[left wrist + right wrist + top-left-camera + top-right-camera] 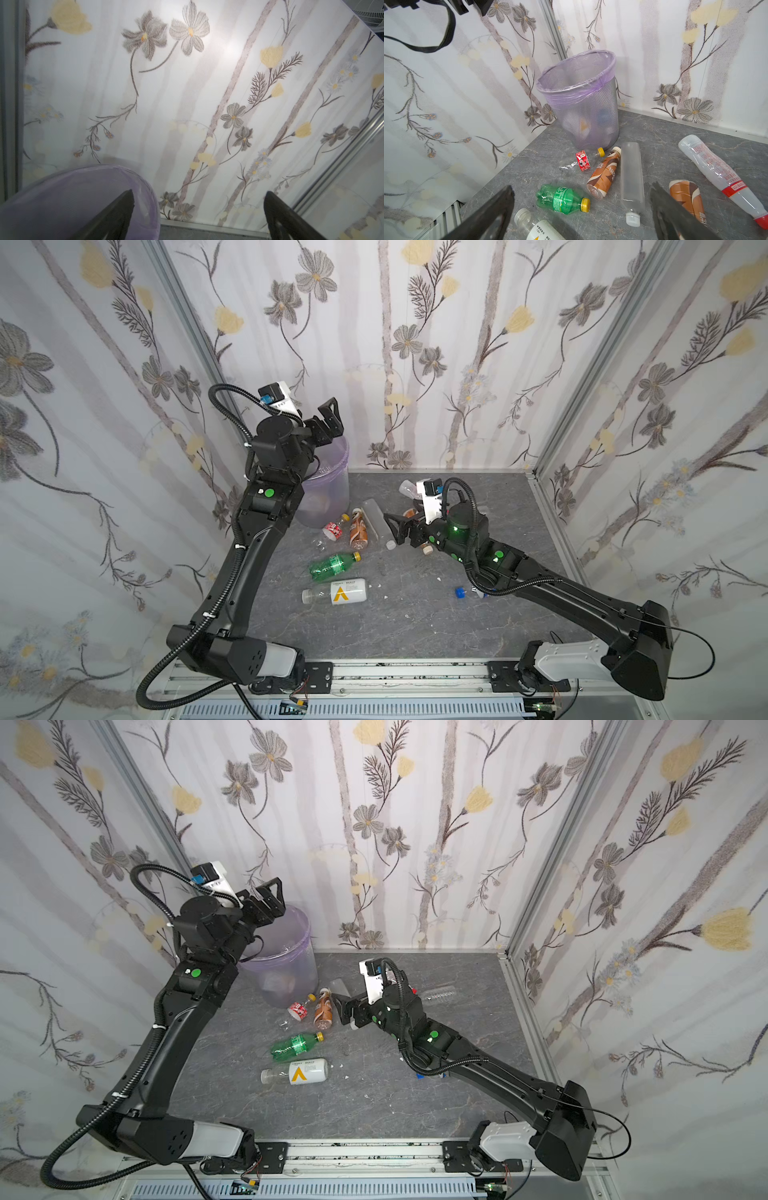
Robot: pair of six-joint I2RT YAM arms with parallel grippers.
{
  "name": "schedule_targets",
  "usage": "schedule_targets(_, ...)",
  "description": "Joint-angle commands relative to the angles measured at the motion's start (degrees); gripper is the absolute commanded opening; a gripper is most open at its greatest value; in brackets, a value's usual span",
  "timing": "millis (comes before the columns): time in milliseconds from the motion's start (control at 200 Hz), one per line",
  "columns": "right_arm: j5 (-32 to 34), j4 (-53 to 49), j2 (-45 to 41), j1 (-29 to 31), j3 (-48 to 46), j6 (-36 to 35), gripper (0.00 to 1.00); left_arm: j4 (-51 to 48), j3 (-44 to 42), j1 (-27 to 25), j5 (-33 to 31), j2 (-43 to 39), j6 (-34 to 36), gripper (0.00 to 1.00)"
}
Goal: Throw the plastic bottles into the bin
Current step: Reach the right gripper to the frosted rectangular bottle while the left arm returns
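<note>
Plastic bottles (335, 566) lie scattered on the grey bench (415, 622) just in front of the bin (581, 99), which stands in the far left corner with dim shapes showing through its lined wall. The left pincer (199, 191) hangs released and empty above the bin's rim. The right pincer (392, 527), also spread wide and holding nothing, sits well above the bench near the frosted bottle (632, 178). A pickup seems in hand: next, straddle that bottle's body, clench, lift, and carry it over the rim once the left arm clears.

Indistinct shapes inside the bin (607, 104)
</note>
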Motion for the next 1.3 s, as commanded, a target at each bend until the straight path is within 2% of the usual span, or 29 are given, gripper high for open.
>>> schedule_targets(0, 1.0, 1.06, 1.88, 0.09, 0.25, 0.85, 1.0, -0.75, -6.94, -0.47, 7.12, -2.55, -8.76, 1.0)
schedule_targets(115, 3.03, -0.12, 4.06, 0.05, 0.14, 1.03, 1.0, -0.68, -15.19, -1.16, 11.05, -5.17, -12.61, 1.0)
schedule_targets(275, 4.74, -0.03, 6.9, 0.0, -1.15, 0.97, 1.0, -0.5, -25.08, -1.53, 11.94, -10.14, -15.7, 1.0)
schedule_targets(405, 4.77, 0.28, 12.6, -0.34, -1.63, 1.03, 1.0, -0.24, -30.72, -1.77, 14.0, -12.28, -18.15, 1.0)
schedule_targets(515, 4.74, 1.81, 16.45, -0.92, -1.99, 1.29, 1.0, -0.19, -35.18, -2.01, 13.16, -14.61, -19.51, 1.0)
schedule_targets(724, 4.13, 3.52, 25.54, -3.07, 0.75, 2.91, 0.99, 0.92, -41.79, -2.16, 12.14, -18.12, -22.02, 1.0)
schedule_targets(954, 4.98, -1.55, 35.4, -4.65, 9.91, 1.85, 0.95, 2.49, -46.59, -2.44, 12.18, -19.19, -24.11, 1.0)
schedule_targets(1294, 4.75, -8.56, 44.97, -6.68, 20.77, 2.16, 0.88, 3.02, -49.82, -2.74, 10.92, -17.7, -28.36, 1.0)
